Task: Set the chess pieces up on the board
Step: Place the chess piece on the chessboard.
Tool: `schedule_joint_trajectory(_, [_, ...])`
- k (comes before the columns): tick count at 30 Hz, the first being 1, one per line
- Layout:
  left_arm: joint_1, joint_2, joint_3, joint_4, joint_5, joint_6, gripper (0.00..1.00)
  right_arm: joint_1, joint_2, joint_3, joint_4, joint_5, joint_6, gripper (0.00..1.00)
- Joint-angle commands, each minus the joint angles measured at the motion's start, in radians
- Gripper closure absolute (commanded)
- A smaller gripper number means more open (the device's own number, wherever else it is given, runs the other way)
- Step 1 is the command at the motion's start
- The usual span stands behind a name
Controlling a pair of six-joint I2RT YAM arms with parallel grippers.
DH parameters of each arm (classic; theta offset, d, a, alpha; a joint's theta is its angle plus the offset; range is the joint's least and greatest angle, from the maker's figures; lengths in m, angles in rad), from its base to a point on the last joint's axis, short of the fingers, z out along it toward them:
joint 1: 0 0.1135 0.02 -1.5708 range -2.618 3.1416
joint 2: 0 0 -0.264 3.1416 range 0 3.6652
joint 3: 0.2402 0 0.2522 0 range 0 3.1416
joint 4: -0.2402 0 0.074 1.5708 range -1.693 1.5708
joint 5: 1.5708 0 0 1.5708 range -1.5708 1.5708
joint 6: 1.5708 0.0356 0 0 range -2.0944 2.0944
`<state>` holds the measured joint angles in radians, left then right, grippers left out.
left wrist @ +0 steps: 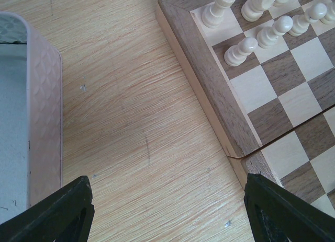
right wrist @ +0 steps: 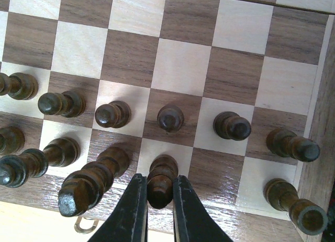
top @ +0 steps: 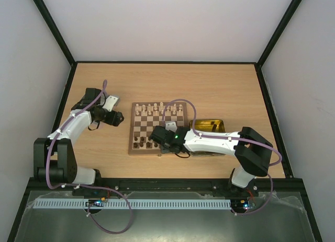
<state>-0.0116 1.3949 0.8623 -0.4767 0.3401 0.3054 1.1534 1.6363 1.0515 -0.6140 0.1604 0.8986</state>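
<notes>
The board (top: 131,133) lies mid-table, with pale chess pieces (top: 157,108) along its far rows and dark ones (top: 140,142) along its near rows. In the right wrist view my right gripper (right wrist: 159,196) is shut on a dark chess piece (right wrist: 161,179) that stands on a light square of the back row, near the board's rim (right wrist: 246,223). A row of dark pawns (right wrist: 170,117) stands just ahead of it. My left gripper (left wrist: 167,216) is open over bare table, just left of the board's edge (left wrist: 205,82), with pale pieces (left wrist: 241,50) to its upper right.
A yellow-lined tin (top: 212,125) sits right of the board, under the right arm. The silver tin lid (left wrist: 44,111) lies close on the left of my left gripper. Dark pieces (right wrist: 86,182) crowd the held piece's left side; a small metal ring (right wrist: 84,225) lies by the rim.
</notes>
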Motion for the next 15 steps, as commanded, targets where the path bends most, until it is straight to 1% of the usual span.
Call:
schedule_joint_trajectory(1, [0.005,-0.006,-0.012,-0.004,0.011,-0.002,0.21,0.008,-0.006,0.007,-0.012,0.016,0.003,0.93])
schedule_joint_trajectory(3, [0.005,-0.006,-0.012,-0.005,0.01,-0.001,0.21,0.007,-0.004,0.008,-0.012,0.016,0.002,0.91])
schedule_joint_trajectory(6, [0.005,-0.006,-0.012,-0.005,0.012,-0.001,0.21,0.006,-0.002,0.008,-0.008,0.008,0.002,0.83])
schedule_joint_trajectory(7, [0.005,-0.006,-0.012,-0.005,0.013,-0.002,0.21,0.006,0.0,0.006,-0.006,0.004,0.002,0.82])
schedule_joint_trajectory(15, [0.005,-0.005,-0.014,-0.002,0.009,0.0,0.21,0.006,0.004,0.01,-0.001,0.001,0.001,0.79])
